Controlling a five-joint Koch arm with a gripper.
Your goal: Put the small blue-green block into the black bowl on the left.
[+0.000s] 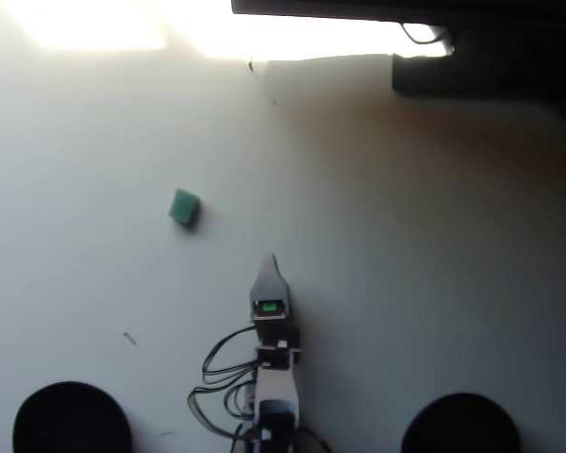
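The small blue-green block (184, 208) lies alone on the white table in the overhead view, left of centre. My gripper (272, 261) points up the picture from the bottom centre, to the right of the block and a little below it, well apart from it. Only a single pointed tip shows, so I cannot tell whether the jaws are open or shut. Nothing is seen held. The black bowl (71, 418) sits at the bottom left corner, partly cut off by the picture's edge.
A second black bowl (462, 425) sits at the bottom right. Black cables (217, 373) loop beside the arm's base. A dark shape (481, 57) fills the top right corner, and bright glare washes out the top left.
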